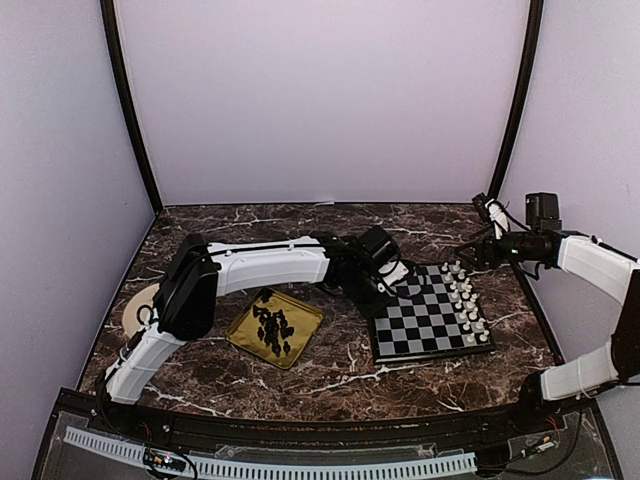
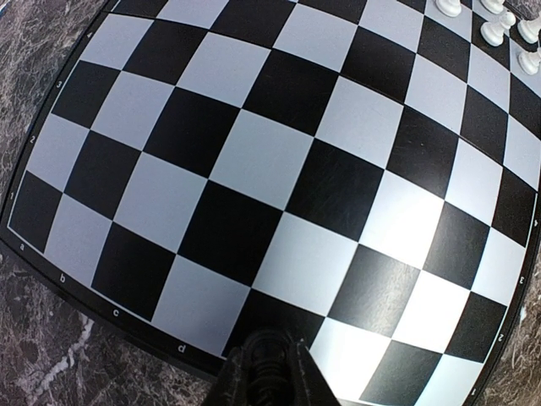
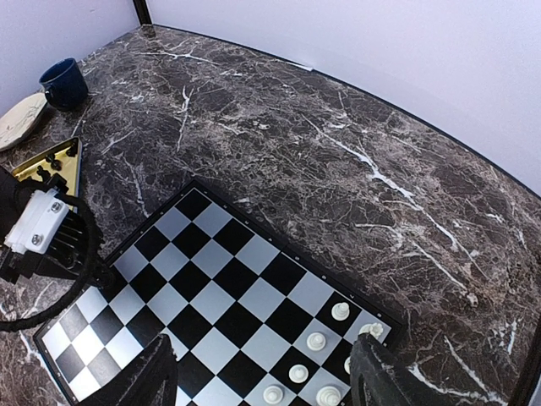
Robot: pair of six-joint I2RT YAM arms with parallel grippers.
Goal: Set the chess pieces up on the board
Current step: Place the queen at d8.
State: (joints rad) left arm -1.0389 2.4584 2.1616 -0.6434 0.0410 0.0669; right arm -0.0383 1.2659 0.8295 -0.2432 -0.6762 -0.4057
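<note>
left gripper (image 2: 266,379) pinching a dark piece (image 2: 267,364) at the board's (image 2: 254,152) rim
nearest, a gold tray (image 1: 243,335) holds loose black pieces (image 1: 272,328); the pinched piece hangs over the board's edge by the letter d; white pieces (image 3: 316,341) stand in two rows along its right side, near the right gripper (image 3: 266,381), its jaws spread and empty.

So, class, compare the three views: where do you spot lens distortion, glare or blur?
Left wrist: the board looks bowed, its lines curving, with a bright glare patch on some squares; top external: its edges look straight and the light is even; right wrist: the near fingers are dark and soft-edged.
</note>
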